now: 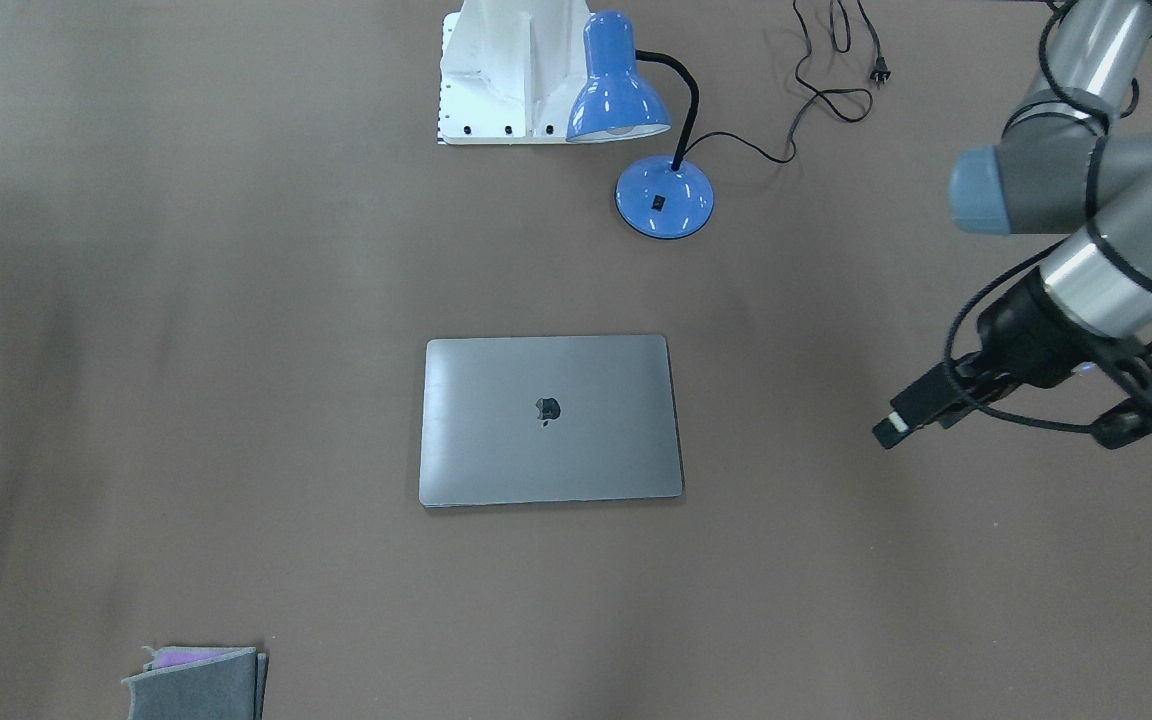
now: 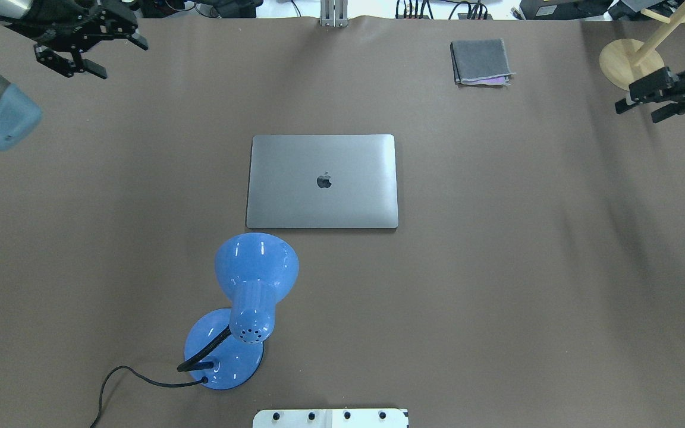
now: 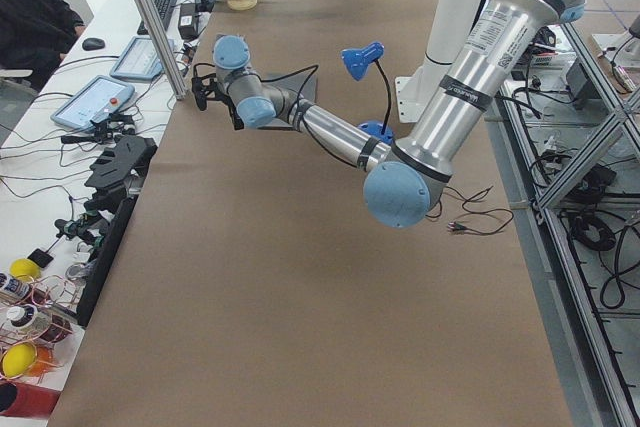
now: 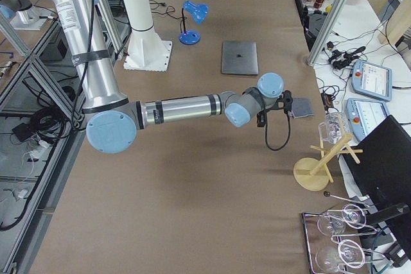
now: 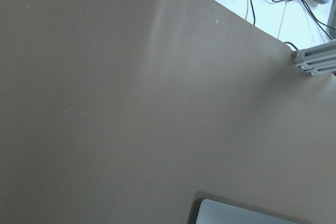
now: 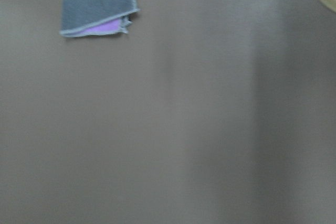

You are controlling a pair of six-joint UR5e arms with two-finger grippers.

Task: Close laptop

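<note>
The space-grey laptop (image 2: 322, 181) lies flat at the middle of the table with its lid down and the dark apple logo facing up. It also shows in the front-facing view (image 1: 550, 420), and one corner shows in the left wrist view (image 5: 247, 215). My left gripper (image 2: 121, 59) hovers open and empty over the table's far left corner, well away from the laptop; it also shows in the front-facing view (image 1: 1151, 405). My right gripper (image 2: 637, 114) is open and empty at the far right edge, also far from the laptop.
A blue desk lamp (image 2: 241, 309) with a black cord stands near the robot's side, just in front of the laptop. A folded grey cloth (image 2: 480, 62) lies at the far side. A wooden stand (image 2: 628, 59) is at the far right corner.
</note>
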